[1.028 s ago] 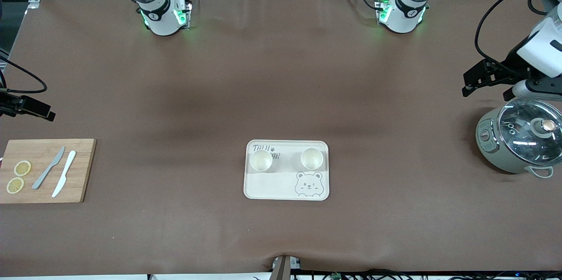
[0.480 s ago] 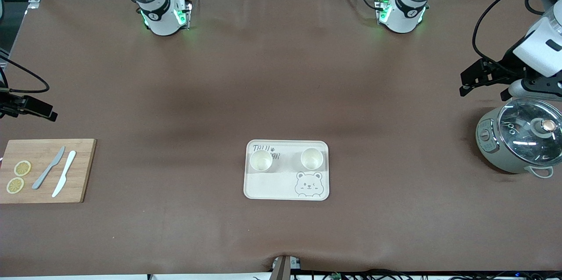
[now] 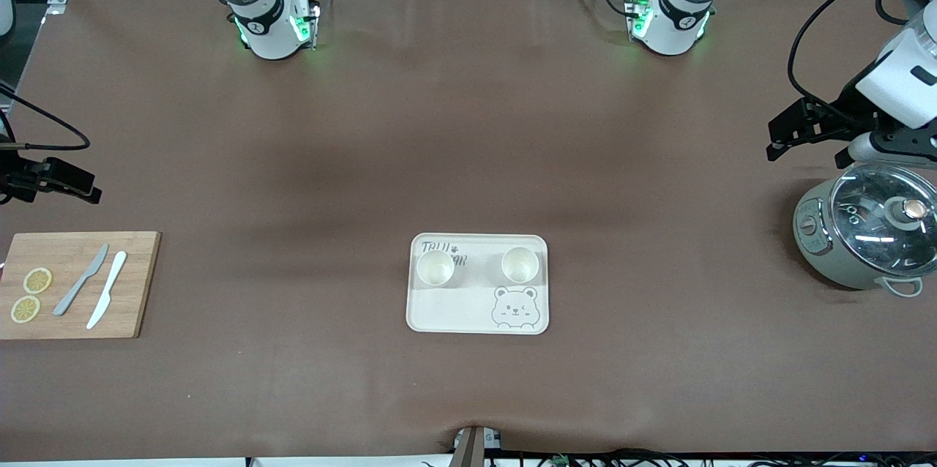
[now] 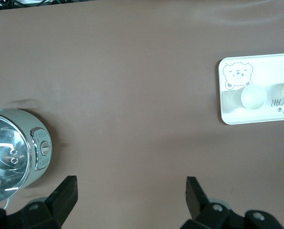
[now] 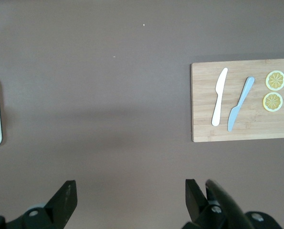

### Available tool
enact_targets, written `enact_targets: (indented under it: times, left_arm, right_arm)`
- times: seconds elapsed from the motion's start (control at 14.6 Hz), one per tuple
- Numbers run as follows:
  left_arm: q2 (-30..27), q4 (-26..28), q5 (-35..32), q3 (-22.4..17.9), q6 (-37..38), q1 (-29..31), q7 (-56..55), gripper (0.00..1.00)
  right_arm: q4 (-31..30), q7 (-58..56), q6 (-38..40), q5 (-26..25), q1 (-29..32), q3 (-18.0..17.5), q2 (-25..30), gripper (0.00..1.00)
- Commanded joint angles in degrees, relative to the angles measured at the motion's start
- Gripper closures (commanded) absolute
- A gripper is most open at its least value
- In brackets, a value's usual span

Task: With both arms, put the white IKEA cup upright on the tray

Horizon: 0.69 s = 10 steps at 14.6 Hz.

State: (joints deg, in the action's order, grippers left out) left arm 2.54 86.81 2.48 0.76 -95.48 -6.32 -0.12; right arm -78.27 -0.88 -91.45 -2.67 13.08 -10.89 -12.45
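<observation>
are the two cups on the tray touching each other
Apart. The front view shows bare tray floor between the cup by the lettering and the cup above the bear.

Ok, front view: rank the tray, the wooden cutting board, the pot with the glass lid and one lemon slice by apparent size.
1. Cutting board and tray: too alike to rank.
2. Pot, slightly smaller, partly cut off at the edge.
3. Lemon slice, smallest.

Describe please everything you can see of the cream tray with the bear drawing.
The tray is cream, rectangular, with rounded corners and a raised rim; it looks like plastic. It lies flat on the brown table, about midway between the arms' ends. Grey lettering and a winking bear are printed on it. Two white cups stand upright on it, side by side.
</observation>
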Motion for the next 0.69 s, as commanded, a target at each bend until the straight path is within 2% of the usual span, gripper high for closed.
enact_targets:
  times: [0.0,0.62]
  left_arm:
    - [-0.08,-0.06,0.24,-0.23,-0.58,-0.09,-0.41,0.00]
    - [-0.07,0.03,0.15,-0.23,-0.58,0.00,-0.41,0.00]
  right_arm:
    - [-0.13,-1.15,-0.13,0.56,0.10,-0.09,0.59,0.00]
    - [-0.22,-0.53,-0.48,0.91,-1.04,-0.09,0.07,0.00]
